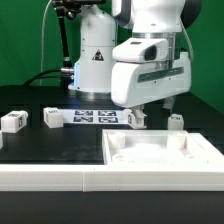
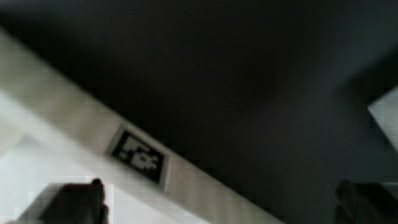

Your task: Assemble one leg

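The claw gapes wide and empty over one end of the marker board, where we see the leg lying flat just beside that board; we judge it light, rigid, slick plastic, best pinched across its flat sides.

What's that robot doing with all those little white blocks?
The robot is building furniture. Its hand is open and holds nothing. It hangs low over the black table, just behind the big white panel. A small white leg lies right beside the hand. Other legs lie on the table too. No leg is fixed on the panel.
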Tool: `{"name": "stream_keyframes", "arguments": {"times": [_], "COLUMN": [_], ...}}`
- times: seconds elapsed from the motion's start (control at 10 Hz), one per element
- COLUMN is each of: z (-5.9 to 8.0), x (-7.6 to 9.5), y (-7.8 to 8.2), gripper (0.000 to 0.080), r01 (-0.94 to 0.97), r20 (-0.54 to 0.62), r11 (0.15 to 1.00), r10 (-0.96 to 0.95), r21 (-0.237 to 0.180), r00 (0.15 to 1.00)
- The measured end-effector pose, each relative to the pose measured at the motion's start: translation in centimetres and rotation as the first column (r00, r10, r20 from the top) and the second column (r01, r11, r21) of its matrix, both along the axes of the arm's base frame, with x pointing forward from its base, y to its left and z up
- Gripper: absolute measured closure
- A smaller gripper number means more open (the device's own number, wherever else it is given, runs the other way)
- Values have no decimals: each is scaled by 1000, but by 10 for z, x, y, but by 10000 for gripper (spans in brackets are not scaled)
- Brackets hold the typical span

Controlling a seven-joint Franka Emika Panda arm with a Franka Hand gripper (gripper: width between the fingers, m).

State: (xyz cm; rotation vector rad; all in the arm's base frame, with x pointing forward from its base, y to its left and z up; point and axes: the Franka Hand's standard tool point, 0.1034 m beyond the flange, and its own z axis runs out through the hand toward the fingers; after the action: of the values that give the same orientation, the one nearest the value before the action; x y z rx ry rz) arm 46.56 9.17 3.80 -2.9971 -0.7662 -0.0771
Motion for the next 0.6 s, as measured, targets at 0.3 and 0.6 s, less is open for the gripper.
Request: {"name": "stream_keyframes", "arguments": {"times": [0.3, 0.6], "z": [-4, -4], "x": [-5, -6], "y": [13, 16], "gripper": [151, 151], "r01": [299, 460], "r20": [-24, -43], "r11": [954, 887], "r10": [-299, -458], "r21": [27, 37], "r00": [954, 888]}}
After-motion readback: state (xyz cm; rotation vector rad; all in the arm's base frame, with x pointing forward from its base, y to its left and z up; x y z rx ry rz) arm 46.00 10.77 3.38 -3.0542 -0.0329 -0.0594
